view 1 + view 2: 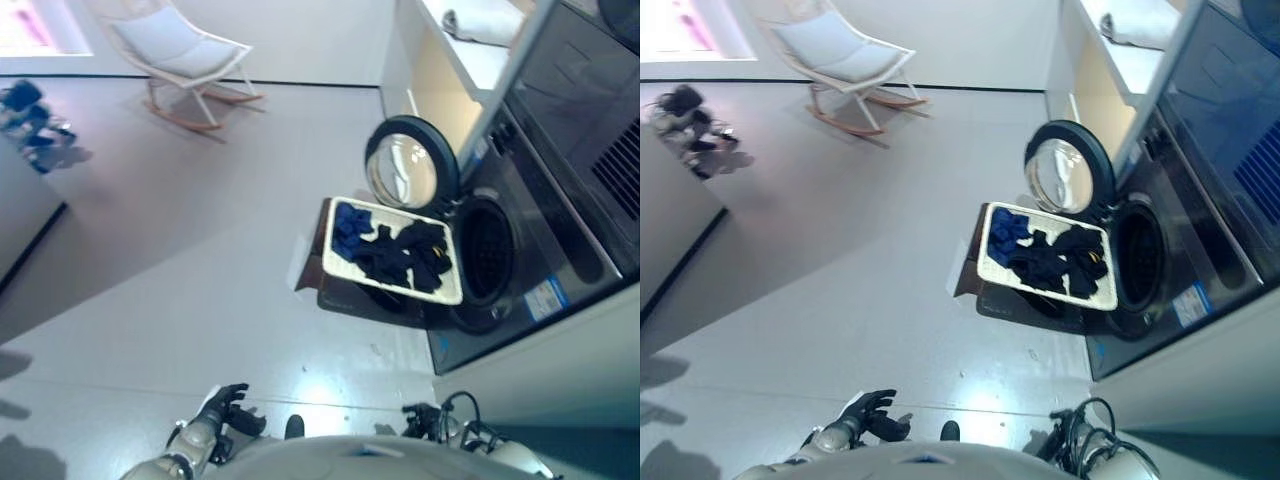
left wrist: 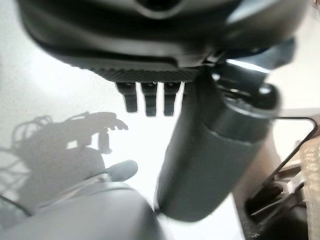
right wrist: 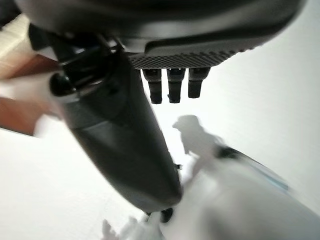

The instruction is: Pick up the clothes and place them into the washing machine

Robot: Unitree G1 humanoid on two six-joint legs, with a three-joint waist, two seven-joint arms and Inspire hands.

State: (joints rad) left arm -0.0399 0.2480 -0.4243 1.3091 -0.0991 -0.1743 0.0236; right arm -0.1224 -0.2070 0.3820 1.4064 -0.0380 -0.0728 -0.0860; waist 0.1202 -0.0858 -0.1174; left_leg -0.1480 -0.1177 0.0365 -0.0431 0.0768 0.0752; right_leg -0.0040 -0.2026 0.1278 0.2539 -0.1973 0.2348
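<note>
A shallow wicker basket (image 1: 336, 264) rests on a low dark brown box (image 1: 345, 296) in front of the washing machine (image 1: 545, 215). Dark clothes (image 1: 408, 254) and a blue piece (image 1: 350, 226) lie in the basket. The machine's round door (image 1: 410, 165) stands open and the dark drum opening (image 1: 488, 250) shows beside the basket. My left hand (image 1: 228, 408) hangs low by my body, far from the basket, open and empty; it also shows in the left wrist view (image 2: 215, 150). My right hand (image 1: 425, 420) hangs low on the other side, open and empty, as the right wrist view (image 3: 125, 145) shows.
A white rocking chair (image 1: 185, 50) stands at the far back left. A grey partition (image 1: 20, 205) with dark blue things (image 1: 30, 115) on the floor behind it is at the left. A pale shelf with a white cloth (image 1: 480, 22) rises behind the machine. Open floor (image 1: 200, 250) lies between me and the basket.
</note>
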